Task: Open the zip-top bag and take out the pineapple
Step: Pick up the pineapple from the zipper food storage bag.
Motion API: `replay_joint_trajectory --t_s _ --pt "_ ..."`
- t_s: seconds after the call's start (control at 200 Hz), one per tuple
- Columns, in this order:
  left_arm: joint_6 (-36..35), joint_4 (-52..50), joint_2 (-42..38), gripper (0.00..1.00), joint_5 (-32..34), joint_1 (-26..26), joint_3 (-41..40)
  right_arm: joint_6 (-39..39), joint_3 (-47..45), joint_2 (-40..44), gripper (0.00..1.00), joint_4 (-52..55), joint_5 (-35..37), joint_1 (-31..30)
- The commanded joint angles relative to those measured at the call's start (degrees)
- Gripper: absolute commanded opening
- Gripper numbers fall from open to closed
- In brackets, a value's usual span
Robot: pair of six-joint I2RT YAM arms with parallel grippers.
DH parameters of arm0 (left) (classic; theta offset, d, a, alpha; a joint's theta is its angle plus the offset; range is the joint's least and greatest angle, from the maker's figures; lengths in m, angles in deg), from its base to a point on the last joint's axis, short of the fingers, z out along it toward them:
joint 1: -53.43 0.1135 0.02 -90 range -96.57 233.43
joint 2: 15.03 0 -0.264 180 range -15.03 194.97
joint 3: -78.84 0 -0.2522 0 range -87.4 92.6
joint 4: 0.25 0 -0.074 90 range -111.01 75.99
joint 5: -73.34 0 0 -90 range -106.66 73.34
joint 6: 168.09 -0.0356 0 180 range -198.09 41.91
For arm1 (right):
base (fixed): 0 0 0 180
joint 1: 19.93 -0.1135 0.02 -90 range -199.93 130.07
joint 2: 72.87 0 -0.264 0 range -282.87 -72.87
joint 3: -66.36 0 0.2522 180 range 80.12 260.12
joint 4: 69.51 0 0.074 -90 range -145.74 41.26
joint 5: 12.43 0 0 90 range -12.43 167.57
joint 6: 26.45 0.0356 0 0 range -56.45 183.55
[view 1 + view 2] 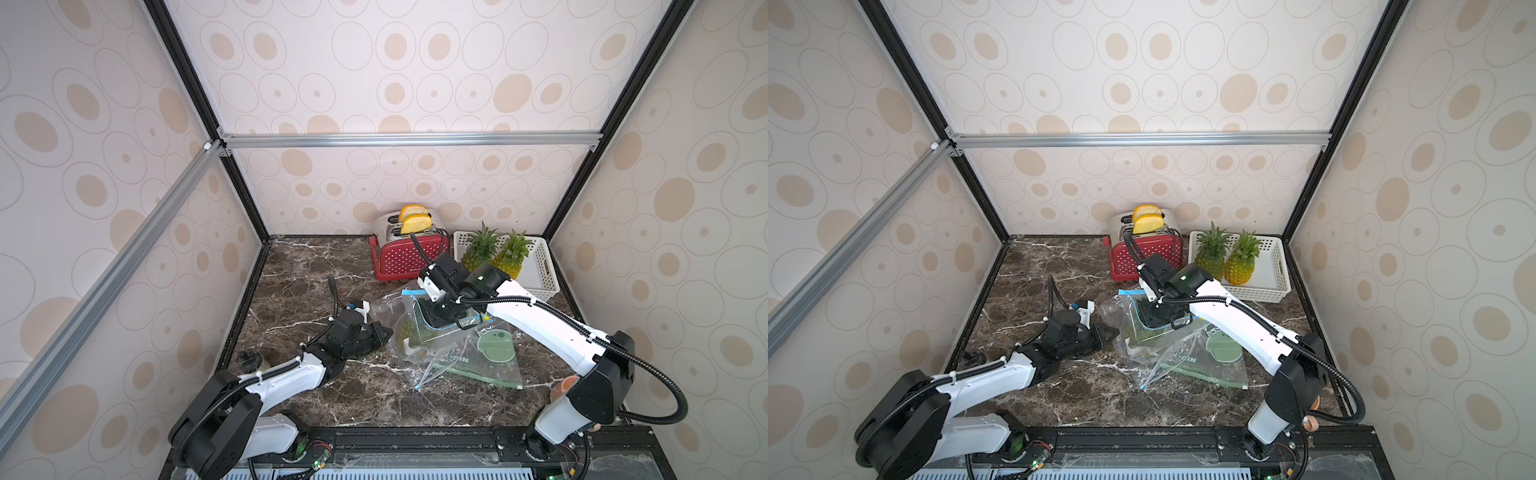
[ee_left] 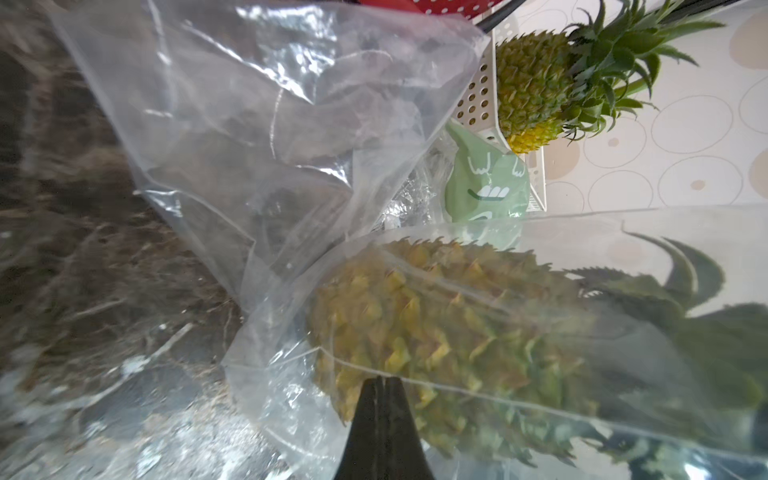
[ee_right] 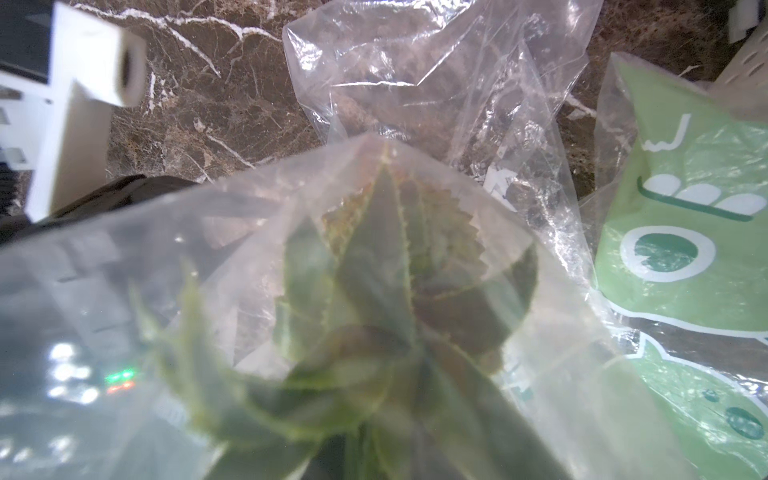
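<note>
The pineapple stands upright inside the zip-top bag on the bench, between the two arms. The left hand is fully closed, its tips shut on nothing, in front of the bag. The right hand sits at the blue zip end, over the crown; we cannot tell how wide it stands. Two other pineapples stand in the basket, close together.

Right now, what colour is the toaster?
The toaster is red with white dots, best in a top view.
</note>
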Motion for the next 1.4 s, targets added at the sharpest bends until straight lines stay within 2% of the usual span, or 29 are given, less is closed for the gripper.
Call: replay_joint_trajectory --t_s 0.0,0.17,0.436,0.646,0.796,1.102,1.397 --pt "2.4 6.3 5.3 0.00 -2.6 0.2 3.4 -1.2 0.5 -2.1 0.00 -2.1 -2.6 0.9" --pt "1.0 -0.1 14.2 0.00 -3.3 -0.1 8.4 -1.4 0.5 -2.2 0.00 -2.7 -2.7 2.0" --pt "-6.4 -19.9 24.7 0.00 0.4 -3.9 20.6 -1.8 -0.4 -0.5 0.00 -4.4 -3.0 4.6" --pt "-5.0 -21.5 37.1 0.00 -2.3 -4.8 24.7 -2.1 -1.6 3.3 0.00 -7.1 -3.7 6.2" --pt "-4.8 -22.8 39.6 0.00 -2.6 -5.1 26.0 -2.6 -0.4 4.5 0.00 -7.0 -4.2 6.5" --pt "-7.9 -32.8 42.0 0.00 0.8 -6.6 31.9 -4.6 10.3 5.5 0.00 -3.3 -5.7 6.6" --pt "-9.0 -39.2 42.3 0.00 6.5 -7.8 34.7 -6.1 29.4 4.9 0.00 4.1 -7.7 6.3"
